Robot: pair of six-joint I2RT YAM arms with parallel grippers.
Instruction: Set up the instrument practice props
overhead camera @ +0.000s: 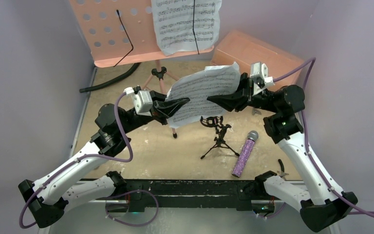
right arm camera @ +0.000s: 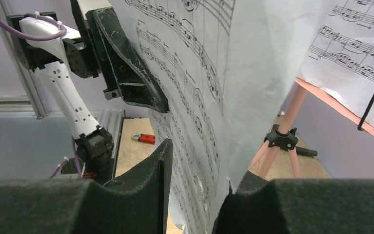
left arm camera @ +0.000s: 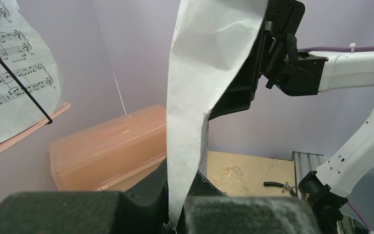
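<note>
sheet-music page (overhead camera: pixel 205 87) — tight in closed left claw (overhead camera: pixel 184 102), loose inside half-open right claw (overhead camera: pixel 211 99)

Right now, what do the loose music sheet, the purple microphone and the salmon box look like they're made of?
Loose music sheet: thin matte white paper, going by its creases and curl.
Purple microphone: body coated in sparkling glitter; silvery head, perhaps metal mesh or plastic.
Salmon box: probably translucent plastic, smooth with a slight sheen and moulded ridges.

Pink perforated music stand (overhead camera: pixel 107 34), white black-notated page (overhead camera: pixel 204 90), purple glitter microphone (overhead camera: pixel 244 153), black tripod (overhead camera: pixel 218 140)
</note>
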